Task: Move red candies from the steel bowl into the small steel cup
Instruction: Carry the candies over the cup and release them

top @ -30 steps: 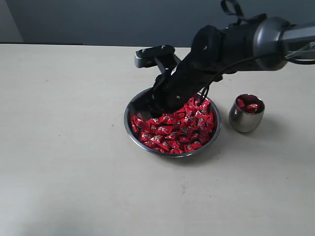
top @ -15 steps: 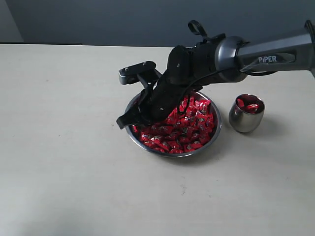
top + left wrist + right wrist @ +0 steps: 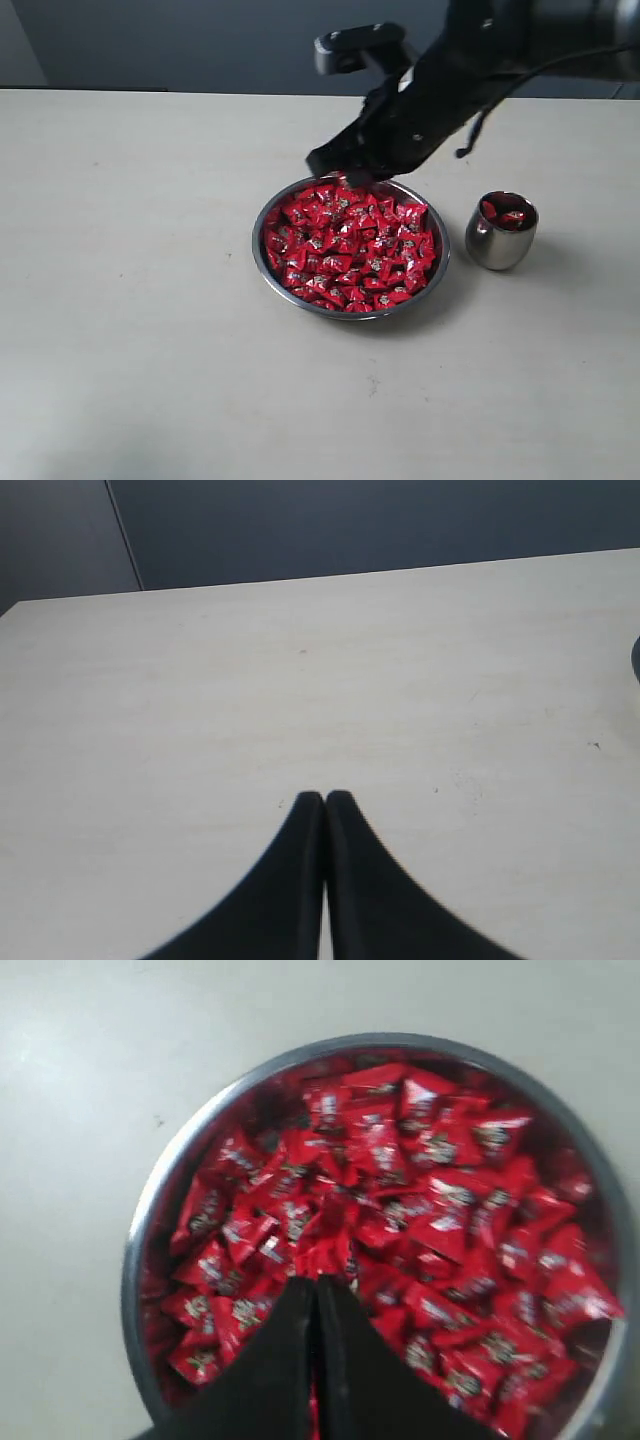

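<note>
Far rim of the steel bowl (image 3: 256, 245) hidden behind the right end effector (image 3: 335, 168); arm (image 3: 480, 60) — cropped above.

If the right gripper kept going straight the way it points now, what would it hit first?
Probably the red candies heaped in the steel bowl: the right gripper points down into the pile, jaws together. Its height above them is unclear.

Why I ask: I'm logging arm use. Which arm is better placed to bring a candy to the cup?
Right. The right gripper hangs shut over the steel bowl of red candies, the small steel cup nearby; the left gripper, shut, faces only bare table.
</note>
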Robot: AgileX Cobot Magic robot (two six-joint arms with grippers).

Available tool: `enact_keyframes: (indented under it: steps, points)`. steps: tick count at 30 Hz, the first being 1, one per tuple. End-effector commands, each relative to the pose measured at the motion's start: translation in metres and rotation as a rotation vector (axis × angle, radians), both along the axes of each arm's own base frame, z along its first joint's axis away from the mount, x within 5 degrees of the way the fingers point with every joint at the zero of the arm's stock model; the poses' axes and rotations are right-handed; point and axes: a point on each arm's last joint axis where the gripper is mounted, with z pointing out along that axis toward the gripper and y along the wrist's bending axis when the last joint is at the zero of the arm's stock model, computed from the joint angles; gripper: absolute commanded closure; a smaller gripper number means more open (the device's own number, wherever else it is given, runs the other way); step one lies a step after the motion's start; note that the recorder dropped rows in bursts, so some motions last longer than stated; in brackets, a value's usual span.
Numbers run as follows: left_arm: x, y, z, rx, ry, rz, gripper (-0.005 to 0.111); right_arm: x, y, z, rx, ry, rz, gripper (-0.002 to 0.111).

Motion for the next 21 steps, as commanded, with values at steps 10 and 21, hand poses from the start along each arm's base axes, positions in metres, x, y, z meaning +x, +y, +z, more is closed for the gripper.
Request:
enact_keyframes:
  steps: [10, 21]
  points:
    - [0.000, 0.000, 0.004, 0.002, -0.018, -0.008, 0.106, -0.016, -0.143, -0.005, 0.003, -0.099, -0.381, 0.108]
    - [0.000, 0.000, 0.004, 0.002, -0.018, -0.008, 0.106, 0.006, -0.145, -0.047, -0.064, -0.093, -0.388, 0.107]
